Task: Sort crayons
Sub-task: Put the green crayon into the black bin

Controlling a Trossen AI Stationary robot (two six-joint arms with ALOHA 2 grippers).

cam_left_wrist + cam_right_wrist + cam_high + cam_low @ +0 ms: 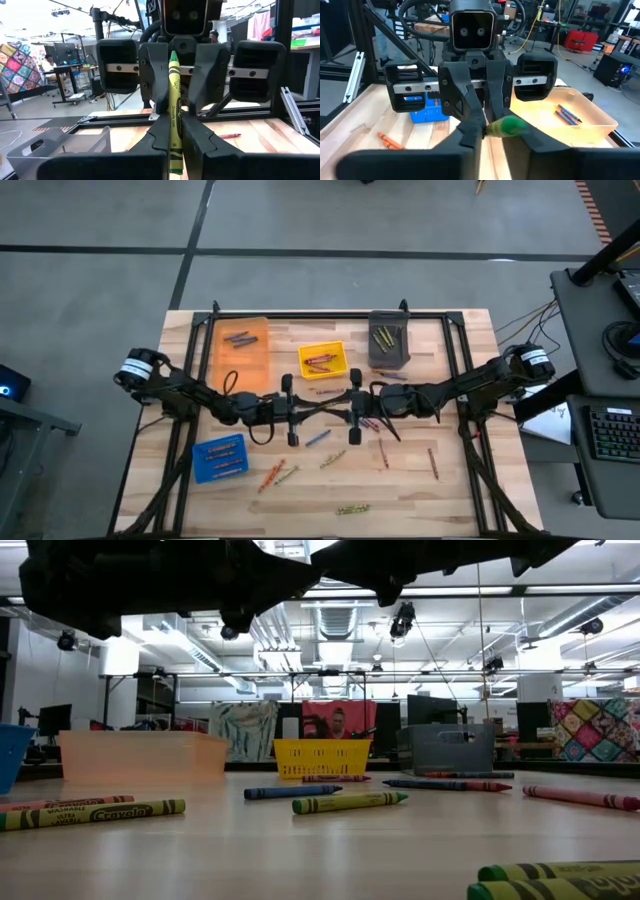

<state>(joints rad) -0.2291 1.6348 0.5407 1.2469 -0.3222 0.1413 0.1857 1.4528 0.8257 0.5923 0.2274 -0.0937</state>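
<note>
A green crayon (pixel 174 100) is held in the air over the table's middle, between both grippers, which meet fingertip to fingertip. My left gripper (pixel 175 122) comes in from the table's left and is shut on the crayon. My right gripper (pixel 502 134) comes from the right and is closing on the same crayon (pixel 509 126). In the high view the two grippers (pixel 322 409) hide it. Several other crayons (pixel 318 437) lie flat on the wooden table (pixel 450 490). My left gripper pinches the crayon's lower half (pixel 174 142) between its two fingers, which reach in about level from the table's left. The crayon is clear of the table, its pointed end (pixel 173 54) up. My right gripper has a finger on either side of the crayon's upper half (pixel 174 92), just above my left fingers, reaching in level from the table's right. In its wrist view the crayon's end (pixel 512 125) points at the camera, between the two fingertips.
An orange bin (pixel 243 350), a yellow bin (pixel 322 360) and a grey bin (pixel 389 340) stand along the far side, and a blue bin (pixel 219 457) near left, each with crayons inside. Loose crayons (pixel 352 508) lie scattered over the near half.
</note>
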